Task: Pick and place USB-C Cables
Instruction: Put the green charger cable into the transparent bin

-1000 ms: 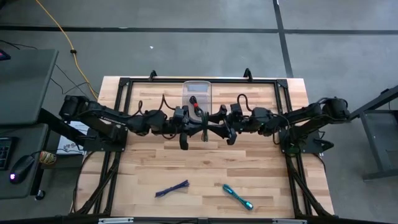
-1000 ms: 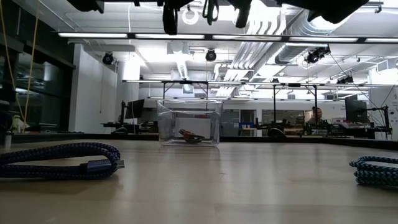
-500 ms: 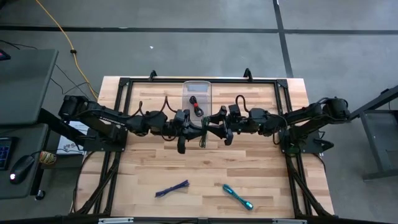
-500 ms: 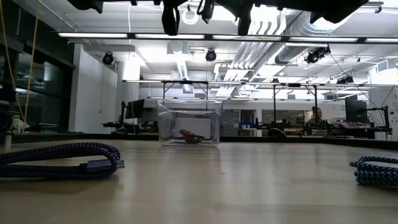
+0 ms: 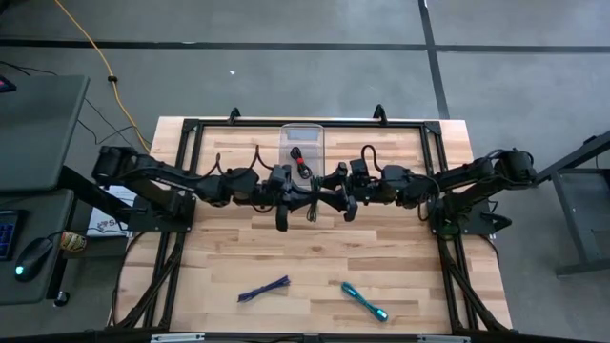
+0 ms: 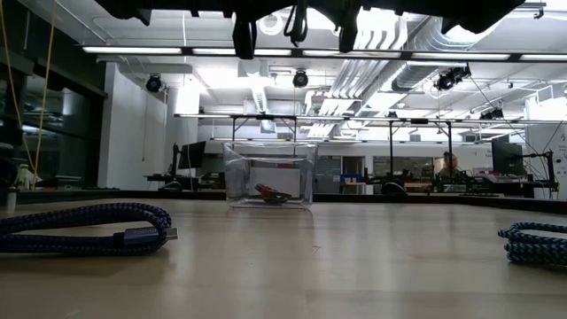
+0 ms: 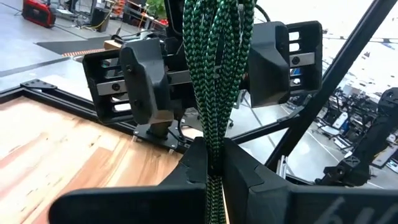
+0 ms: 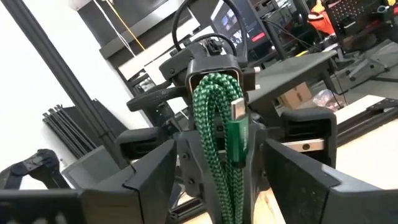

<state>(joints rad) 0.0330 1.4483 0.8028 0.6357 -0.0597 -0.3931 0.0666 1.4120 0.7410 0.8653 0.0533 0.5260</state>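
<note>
High over the table's middle my left gripper [image 5: 297,197] is shut on the green USB-C cable [image 7: 217,74], a braided bundle. My right gripper [image 8: 222,150] faces it, open, one finger on each side of the bundle's folded end and plug [image 8: 237,124], not plainly touching. The purple cable [image 5: 264,289] and the teal cable [image 5: 365,301] lie flat near the table's front edge. The red-and-black cable [image 6: 270,193] lies on the floor of the clear box [image 5: 302,141] at the far edge. My left gripper pinches several strands of the green bundle [image 7: 214,163] between its two fingers. The fingers lie level, coming from the table's left. The bundle runs on past the fingertips, in between my right gripper's fingers [image 7: 146,84], and is lifted clear of the table.
A black frame [image 5: 191,129] borders the wooden table top. The clear box [image 6: 270,184] stands at the far middle. Bare wood lies between the box and the two cables near the front. A yellow cord [image 5: 91,48] runs over the floor beyond the table.
</note>
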